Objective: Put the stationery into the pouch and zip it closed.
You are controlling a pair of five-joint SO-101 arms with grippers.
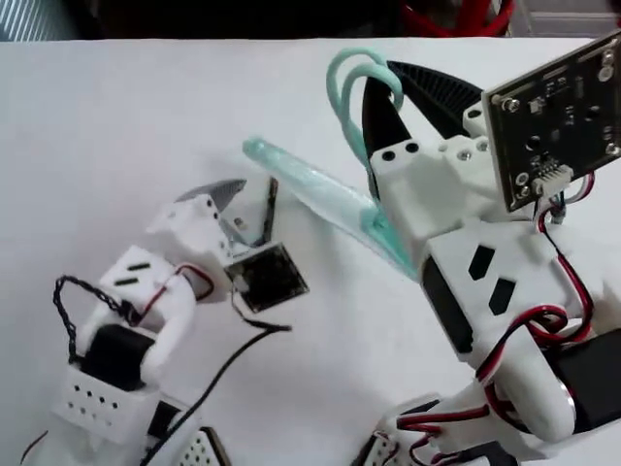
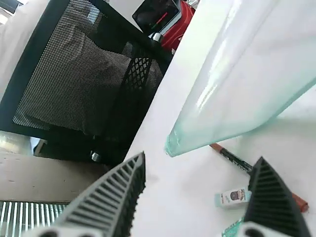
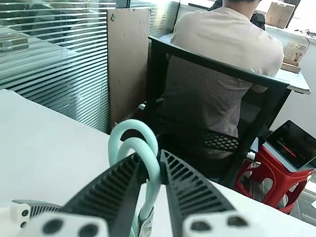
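A translucent mint pouch [image 1: 310,189] hangs tilted above the white table [image 1: 116,116], held up by its looped handles [image 1: 354,73]. My right gripper [image 1: 380,76] is shut on those handles [image 3: 133,138], its jaws [image 3: 154,160] pinched around the loops. The left gripper [image 1: 247,194] is open just beside the pouch's low corner. In the left wrist view that gripper [image 2: 200,158] has nothing between its fingers, and the pouch [image 2: 247,74] corner hangs close in front. Beyond it on the table lie a red-brown pen [image 2: 234,159] and a small eraser [image 2: 232,197].
The table's far edge runs close behind the pouch. A black mesh chair [image 3: 212,98] and a red stool [image 3: 276,182] stand beyond it. Bare tabletop lies at the far left of the high view. Loose black cables [image 1: 233,359] trail beside the left arm.
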